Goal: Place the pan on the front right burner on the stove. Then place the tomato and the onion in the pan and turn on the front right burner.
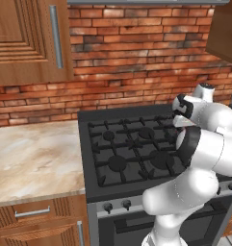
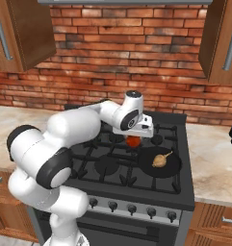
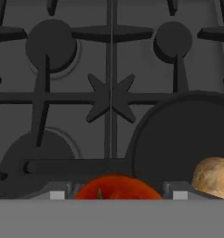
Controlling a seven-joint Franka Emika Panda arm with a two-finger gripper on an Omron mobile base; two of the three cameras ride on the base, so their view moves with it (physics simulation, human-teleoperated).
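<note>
The black pan (image 2: 147, 164) sits on the front right burner of the stove (image 2: 180, 144), its long handle (image 3: 76, 166) pointing toward the stove's middle. The tan onion (image 2: 159, 160) lies inside the pan, at its right side in the hand view (image 3: 214, 176). My gripper (image 2: 133, 136) hangs above the grates just left of the pan, shut on the red tomato (image 2: 133, 141). In the hand view the tomato (image 3: 114, 187) sits between my fingertips (image 3: 57, 194), held over the pan handle and off the grate.
Black knobs (image 2: 132, 209) line the stove's steel front. Marble counter lies to the left (image 1: 31, 158) and right (image 2: 213, 163) of the stove. A brick wall (image 2: 136, 57) rises behind, with wooden cabinets (image 1: 26, 38) overhead. My own arm (image 1: 204, 144) blocks the stove's right side in the left base view.
</note>
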